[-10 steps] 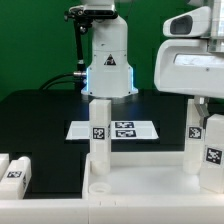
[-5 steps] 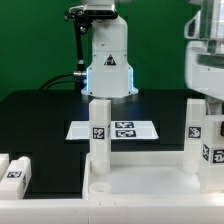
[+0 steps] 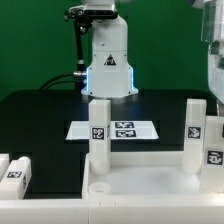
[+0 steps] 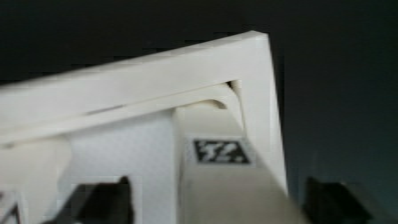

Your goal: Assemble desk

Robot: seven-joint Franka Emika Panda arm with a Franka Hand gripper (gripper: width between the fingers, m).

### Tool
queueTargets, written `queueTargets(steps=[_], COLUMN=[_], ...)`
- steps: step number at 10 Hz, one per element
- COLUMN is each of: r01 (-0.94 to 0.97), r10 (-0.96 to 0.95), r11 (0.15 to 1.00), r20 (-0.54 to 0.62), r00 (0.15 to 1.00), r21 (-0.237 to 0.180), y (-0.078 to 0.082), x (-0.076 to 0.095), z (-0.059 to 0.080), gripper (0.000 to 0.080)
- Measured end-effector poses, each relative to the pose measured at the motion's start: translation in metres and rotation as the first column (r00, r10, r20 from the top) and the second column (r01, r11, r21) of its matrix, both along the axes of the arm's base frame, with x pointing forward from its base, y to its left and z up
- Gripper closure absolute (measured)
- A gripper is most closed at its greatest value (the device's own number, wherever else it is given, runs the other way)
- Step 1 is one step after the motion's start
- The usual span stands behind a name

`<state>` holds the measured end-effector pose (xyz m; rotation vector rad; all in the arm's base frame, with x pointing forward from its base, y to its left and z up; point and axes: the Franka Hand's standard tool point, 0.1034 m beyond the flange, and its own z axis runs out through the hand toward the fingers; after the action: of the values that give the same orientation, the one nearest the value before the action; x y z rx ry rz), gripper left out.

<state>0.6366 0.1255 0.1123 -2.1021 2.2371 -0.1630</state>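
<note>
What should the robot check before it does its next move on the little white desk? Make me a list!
1. Leg toward the exterior view's left stands upright in the tabletop: ok.
2. Leg toward the exterior view's right stands upright in its corner: ok.
3. Both legs screwed fully tight: cannot tell.
4. Spare legs lie within view on the table, beside the tabletop: ok.
5. Gripper empty and open: cannot tell; the wrist view shows only dark fingertips with a tagged leg between them.
6. Marker board lies flat, nothing on it: ok.
</note>
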Motion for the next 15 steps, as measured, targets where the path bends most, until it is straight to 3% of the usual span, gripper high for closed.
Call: queueTargets(steps=[1, 3, 6, 7, 8, 9, 10, 12, 13, 14, 15], r01=[-0.143, -0.447, -0.573, -0.707, -0.839, -0.916, -0.890, -0.885, -0.860, -0.812, -0.765], r10=[0.142, 0.447, 0.573, 0.706, 0.836, 0.913, 0.887, 0.882, 0.858, 0.810, 0.764], r11=[0.990, 0.893, 0.816, 0.700, 0.529, 0.373, 0.433, 0.443, 0.490, 0.567, 0.629], r20=[-0.004, -0.011, -0.026, -0.055, -0.090, -0.116, -0.104, -0.104, -0.093, -0.081, -0.071], r00=[0.990, 0.894, 0.819, 0.706, 0.541, 0.390, 0.449, 0.459, 0.504, 0.580, 0.641], r21=[-0.019, -0.060, -0.077, -0.099, -0.130, -0.146, -0.144, -0.144, -0.142, -0.139, -0.136], y=[0.000, 0.000, -0.001, -0.006, -0.016, -0.019, -0.018, -0.019, -0.018, -0.020, -0.022], x=[0.001, 0.002, 0.002, 0.005, 0.017, 0.021, 0.020, 0.020, 0.021, 0.020, 0.019], z=[0.001, 0.000, 0.000, 0.003, 0.012, 0.011, 0.011, 0.011, 0.011, 0.010, 0.010], gripper=[0.0197, 0.0159, 0.0150, 0.0150, 0.0150, 0.0150, 0.0150, 0.0402, 0.0402, 0.0519, 0.0519])
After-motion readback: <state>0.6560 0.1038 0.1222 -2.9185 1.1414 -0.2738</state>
